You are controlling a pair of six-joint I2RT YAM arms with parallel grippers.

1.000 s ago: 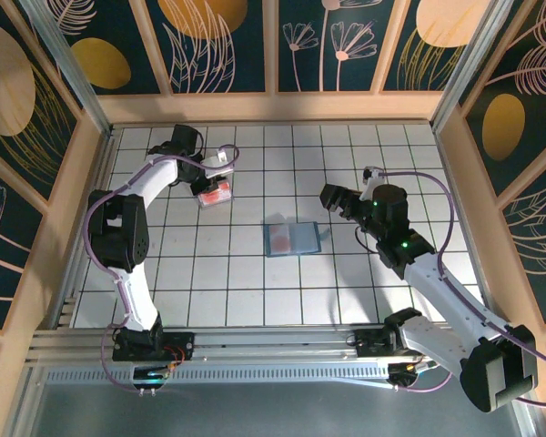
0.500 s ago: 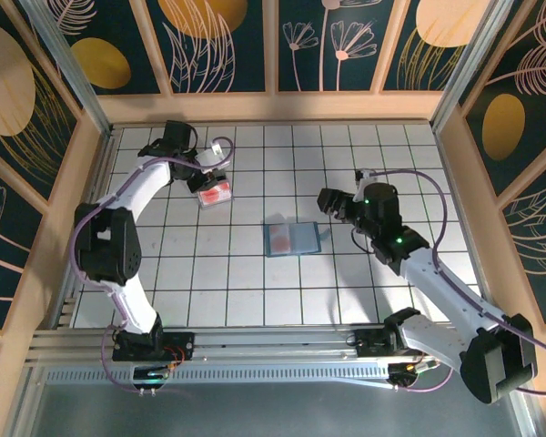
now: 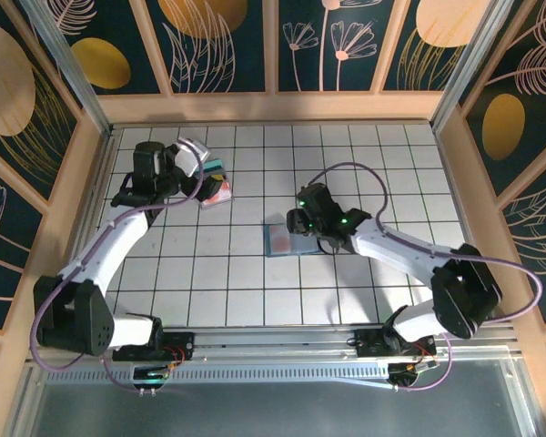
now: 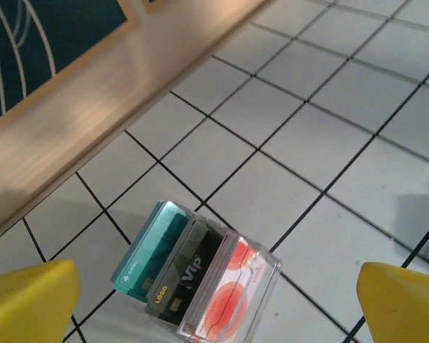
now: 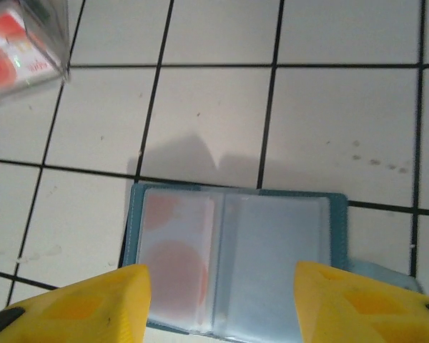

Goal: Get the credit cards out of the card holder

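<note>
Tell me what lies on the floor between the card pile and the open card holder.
Nothing: only bare white tiles lie between the card pile and the card holder, as the right wrist view shows.

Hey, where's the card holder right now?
In the top view the card holder lies open near the middle of the tiled floor, right of the card pile, directly under the right end effector.

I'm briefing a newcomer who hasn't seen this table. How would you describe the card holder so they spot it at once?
Look near the middle of the white tiled table, by the right arm's fingers. The card holder lies open: two slate-blue panels with clear pockets, unlike the stacked teal, dark and red cards far left.
</note>
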